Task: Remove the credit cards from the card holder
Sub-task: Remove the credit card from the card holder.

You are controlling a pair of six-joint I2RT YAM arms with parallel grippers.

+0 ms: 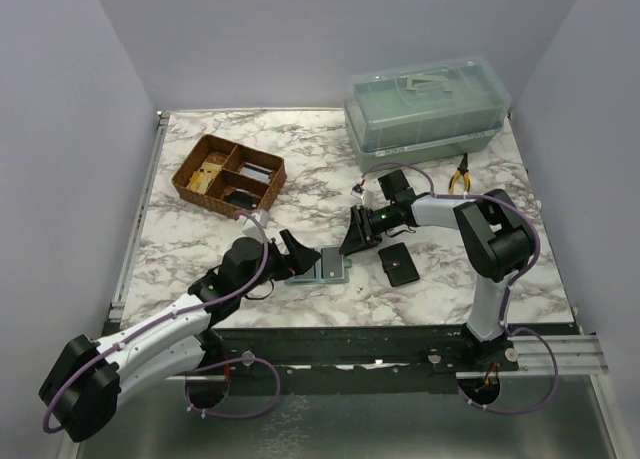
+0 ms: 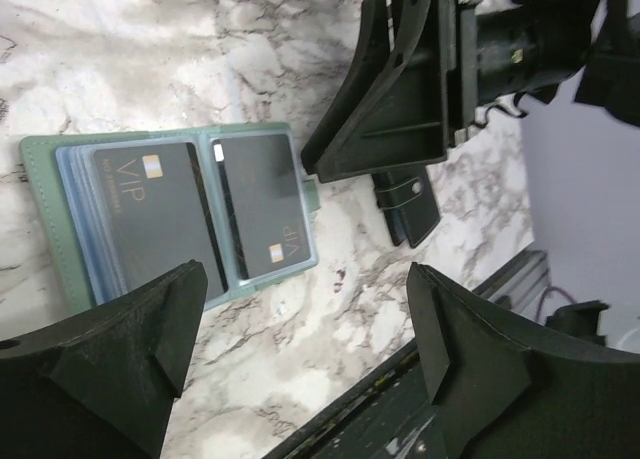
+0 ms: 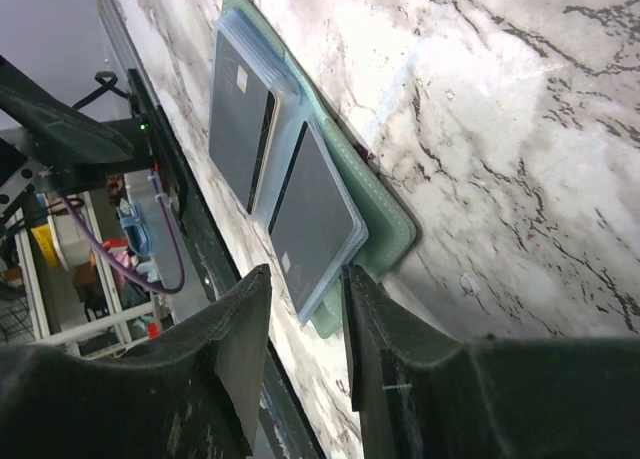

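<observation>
Left claw wide over open card holder

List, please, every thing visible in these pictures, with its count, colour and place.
marble-pattern tabletop: one, white with grey veins, under everything
woven compartment basket: one, brown, far left; contents too small to name
lidded plastic storage box: one, clear over pale green, far right
pliers with yellow handles: one, just in front of the box
sage-green folding card holder: one, open flat, near centre
dark VIP cards: two showing, black, in the holder's clear sleeves
black snap wallet: one, closed, right of the holder
robot arms: two, white and black, near edge
left end effector: one, black, open, left of the holder
right end effector: one, black, narrow gap, at the holder's right edge
</observation>
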